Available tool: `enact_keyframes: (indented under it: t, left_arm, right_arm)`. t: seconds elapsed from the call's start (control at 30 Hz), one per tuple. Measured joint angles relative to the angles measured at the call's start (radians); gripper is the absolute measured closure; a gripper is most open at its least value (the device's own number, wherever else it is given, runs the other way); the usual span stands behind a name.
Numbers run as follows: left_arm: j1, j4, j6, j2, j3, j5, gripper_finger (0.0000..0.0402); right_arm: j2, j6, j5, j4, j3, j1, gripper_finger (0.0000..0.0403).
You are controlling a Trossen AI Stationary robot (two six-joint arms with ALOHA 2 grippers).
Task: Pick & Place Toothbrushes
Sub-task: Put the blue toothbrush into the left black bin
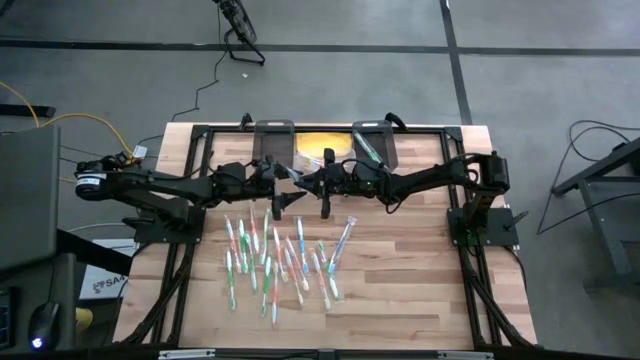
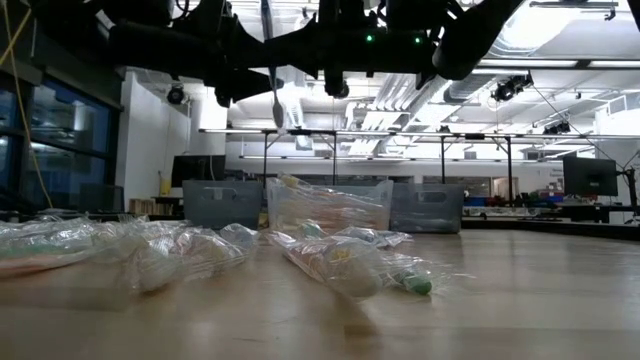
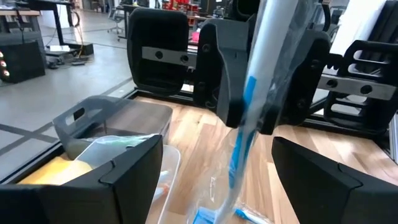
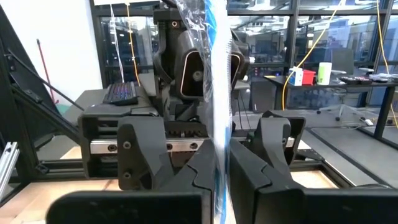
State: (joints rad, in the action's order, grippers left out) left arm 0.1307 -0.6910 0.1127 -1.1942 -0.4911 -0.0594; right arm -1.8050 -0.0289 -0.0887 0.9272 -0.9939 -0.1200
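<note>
My right gripper is level above the middle of the table and is shut on a blue toothbrush in a clear wrapper, which stands upright. My left gripper faces it from the table's left, part open. The wrapped toothbrush stands between or just in front of its fingers, and I see no touch. Both grippers meet above the table's far half. Several more wrapped toothbrushes lie flat on the wood nearer the front edge, and they show up close in the low view. My right gripper pinches the wrapped toothbrush between its two fingers, part way along its length. The fingers come level from the table's right and lie across it. The toothbrush stands upright, clear of the table, with one end above the fingers and one below.
Three bins stand at the far edge: a dark one, a clear one with something yellow in it and another dark one. Black frame rails run along the table's sides. Bare wood lies at the right.
</note>
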Motion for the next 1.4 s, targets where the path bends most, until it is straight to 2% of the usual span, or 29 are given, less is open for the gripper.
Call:
enact_keyframes:
  t: [0.17, 0.3, 0.43, 0.67, 0.7, 0.87, 1.07, 1.17, 1.23, 1.33, 1.4]
  left_arm:
    - [0.0, 0.007, -0.004, 0.0, 0.0, 0.034, 0.0108]
    - [0.0, 0.03, -0.003, 0.0, 0.0, 0.046, 0.014]
    - [0.0, 0.042, -0.003, 0.0, 0.0, 0.043, 0.0207]
    - [0.0, 0.058, -0.034, 0.0, 0.0, 0.043, 0.0368]
    - [0.0, 0.063, -0.034, 0.0, 0.0, 0.042, 0.0381]
    - [0.0, 0.069, -0.037, 0.001, 0.0, 0.042, 0.0372]
    - [0.001, 0.089, -0.064, 0.001, 0.0, 0.036, 0.0389]
    - [0.001, 0.125, -0.084, 0.004, 0.0, -0.025, 0.0387]
    - [0.001, 0.169, -0.101, 0.02, 0.0, -0.1, 0.0382]
    - [0.027, 0.302, -0.108, 0.05, -0.025, -0.215, 0.0382]
    - [0.066, 0.398, -0.105, 0.063, -0.056, -0.24, 0.0384]
  right_arm:
    - [0.0, -0.003, 0.0, -0.001, 0.0, 0.0, 0.0388]
    - [0.0, -0.003, 0.001, 0.0, 0.0, 0.0, 0.0388]
    - [0.0, -0.003, 0.004, 0.0, 0.0, 0.0, 0.0388]
    - [0.0, -0.004, 0.01, -0.002, 0.0, 0.0, 0.0388]
    - [0.0, -0.003, 0.007, -0.003, 0.0, 0.0, 0.0387]
    - [-0.001, -0.02, 0.011, -0.006, 0.0, 0.0, 0.0363]
    - [0.004, -0.087, 0.004, -0.01, 0.0, 0.0, 0.0293]
    - [0.031, -0.101, 0.019, -0.054, 0.0, 0.0, 0.0245]
    - [0.069, -0.102, 0.049, -0.145, 0.0, 0.0, 0.0215]
    - [0.132, -0.103, 0.116, -0.299, 0.0, 0.0, 0.018]
    - [0.181, -0.119, 0.151, -0.403, 0.0, 0.005, 0.0167]
